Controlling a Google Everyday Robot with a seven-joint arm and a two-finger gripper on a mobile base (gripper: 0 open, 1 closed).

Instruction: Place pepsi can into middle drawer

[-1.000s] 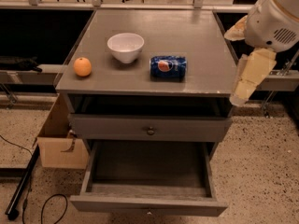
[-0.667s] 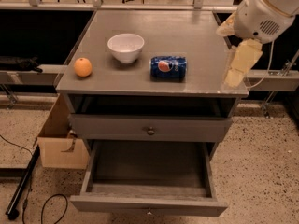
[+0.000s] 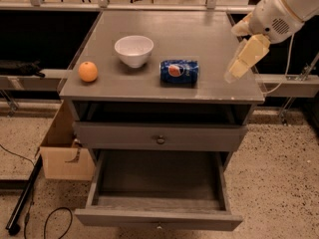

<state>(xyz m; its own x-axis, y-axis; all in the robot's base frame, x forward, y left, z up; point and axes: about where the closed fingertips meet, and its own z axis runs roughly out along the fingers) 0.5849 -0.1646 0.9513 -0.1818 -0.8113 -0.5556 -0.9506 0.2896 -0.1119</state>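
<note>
In the camera view, one pepsi can [image 3: 179, 71] is seen lying on its side on the grey cabinet top [image 3: 199, 29], logo facing the camera. One white bowl [image 3: 133, 50] is set at 10 o'clock from the can, just beside it, and one orange [image 3: 87, 71] is found at 9 o'clock, well apart.

Two drawers are counted. A shut drawer front [image 3: 124, 136] with a dark round knob is placed under the top, and the middle drawer [image 3: 158, 176] is pulled out at 6 o'clock from the can, its dark floor bare. One cardboard box [image 3: 65, 156] is seen on the floor at 9 o'clock from that drawer.

One gripper [image 3: 243, 59] is held above the top's right edge, at 3 o'clock from the can and apart from it. Its fingers are wide apart; nothing is seen clamped in it.

Against the frame 0.7 s ago, the gripper has been shifted toward 10 o'clock, nearer the can. Can, bowl and orange are left unmoved.
</note>
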